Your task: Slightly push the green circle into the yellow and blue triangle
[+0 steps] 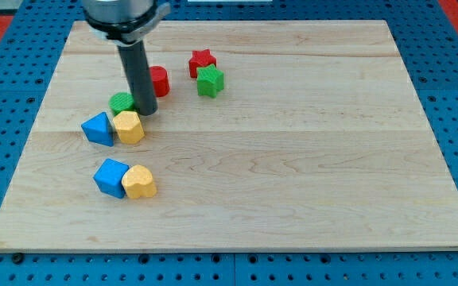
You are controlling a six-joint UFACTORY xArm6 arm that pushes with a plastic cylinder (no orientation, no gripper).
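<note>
**Tip set beside the green circle, targets just below**

There are no jaws on this arm, so nothing is released, clenched or grasping; the rod ends in my tip (148,112), which rests on the wooden board (293,175) just at the 3 o'clock side of the green circle (122,102), touching or nearly so. The rod hides part of the red block (159,81) behind it, at about 1 o'clock from the tip.

The green circle sits near the view's upper left. At its 6 o'clock lies the yellow block (130,127), touching or almost touching it, and the blue triangle (98,129) is at its 7 o'clock, pressed against the yellow block's side.

In my judgement the circle is a small, light, rigid piece that will slide easily on smooth wood. Its round edge may let it roll off the tip sideways, so contact belongs at its 12 o'clock edge, centred, with a short, gentle shove toward 6 o'clock.

Farther out, a red star (202,62) and green star (210,81) sit together toward 2 o'clock, and a blue block (111,177) and yellow heart (140,183) lie toward 6 o'clock.
</note>
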